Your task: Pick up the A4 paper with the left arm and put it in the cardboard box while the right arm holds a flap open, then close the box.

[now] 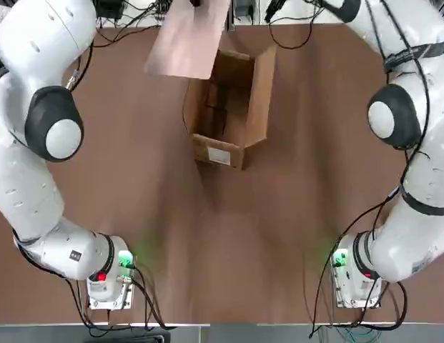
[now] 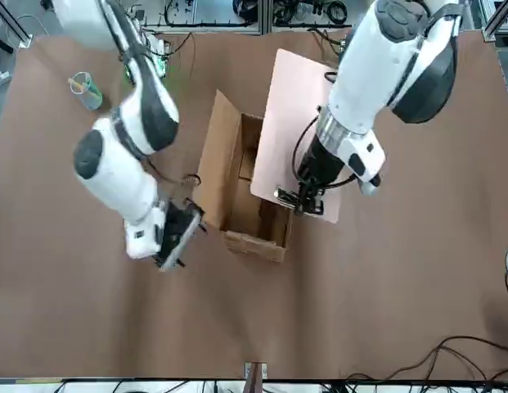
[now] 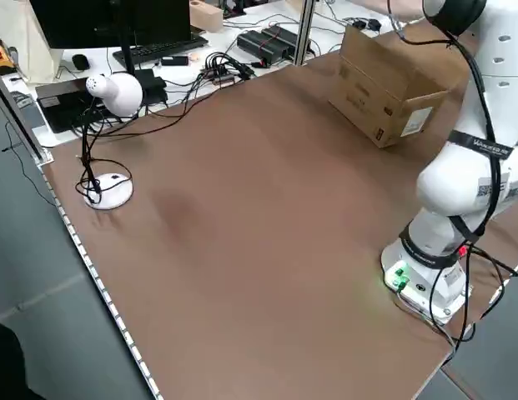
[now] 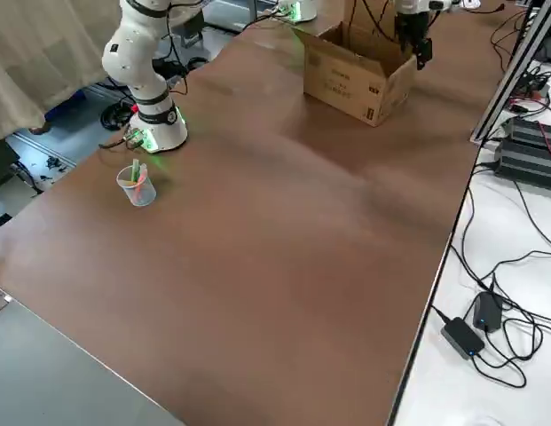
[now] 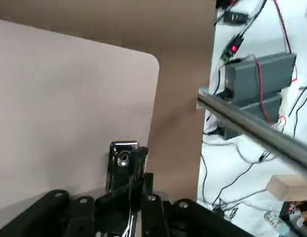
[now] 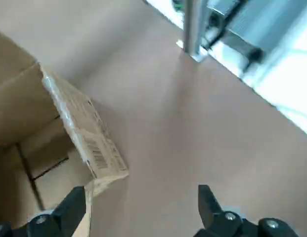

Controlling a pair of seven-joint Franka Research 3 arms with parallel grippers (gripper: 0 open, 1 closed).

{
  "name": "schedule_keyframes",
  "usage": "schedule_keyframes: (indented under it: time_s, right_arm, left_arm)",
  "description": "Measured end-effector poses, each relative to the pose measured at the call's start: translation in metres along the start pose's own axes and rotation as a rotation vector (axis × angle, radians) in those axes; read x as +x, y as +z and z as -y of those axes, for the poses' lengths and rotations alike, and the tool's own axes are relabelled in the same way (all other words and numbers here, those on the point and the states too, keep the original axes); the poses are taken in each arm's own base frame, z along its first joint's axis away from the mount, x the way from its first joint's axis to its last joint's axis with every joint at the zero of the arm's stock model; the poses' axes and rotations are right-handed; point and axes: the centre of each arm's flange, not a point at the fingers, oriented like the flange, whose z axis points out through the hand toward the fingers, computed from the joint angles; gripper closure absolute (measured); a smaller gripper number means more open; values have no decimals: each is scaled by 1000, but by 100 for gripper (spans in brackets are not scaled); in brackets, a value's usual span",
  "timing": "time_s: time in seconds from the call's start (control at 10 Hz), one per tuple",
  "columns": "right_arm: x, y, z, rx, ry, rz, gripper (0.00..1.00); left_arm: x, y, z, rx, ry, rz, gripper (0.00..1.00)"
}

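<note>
The brown table (image 1: 229, 243) is seen with both arm bases at its near edge in the top view. The cardboard box (image 2: 245, 196) stands open mid-table toward the far side, a white label (image 1: 219, 156) on its near wall. One long flap (image 2: 214, 160) is raised on the right arm's side.

The right gripper (image 2: 178, 233) is held just beside the box's far corner, on the flap side, apart from the cardboard; its fingers (image 6: 71, 207) are spread wide and nothing is gripped between them.

The A4 paper (image 2: 296, 123) is held tilted above the box's left-arm side, its lower short edge over the opening. The left gripper (image 2: 307, 196) is clamped on the metal clip (image 5: 122, 155) at that short edge, fingers fully closed on it. The sheet is not yet inside the box.

A plastic cup (image 4: 137, 185) with items in it is seen on the table by the right arm's base. A white desk lamp (image 3: 108, 142) stands at the table's left edge. Cables and grey boxes (image 5: 259, 89) lie beyond the table's far edge.
</note>
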Motion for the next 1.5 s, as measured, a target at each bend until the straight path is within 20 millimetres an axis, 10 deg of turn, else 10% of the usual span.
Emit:
schedule_keyframes:
  time_s: [0.4, 0.7, 1.1, 1.5]
  right_arm:
    - [-106, -111, -152, -80, 344, 128, 0]
    - [-161, -152, -203, -143, 475, 186, 0]
    - [-184, -159, -226, -209, 794, 186, 0]
    - [-199, -181, -229, -274, 876, 209, 0]
  left_arm:
    - [-83, 30, 45, -36, 167, 53, 97]
    - [-85, 63, 45, -50, 169, 63, 97]
    - [-79, 131, 47, -92, 103, 41, 97]
    - [-77, 159, 52, -107, 11, 20, 97]
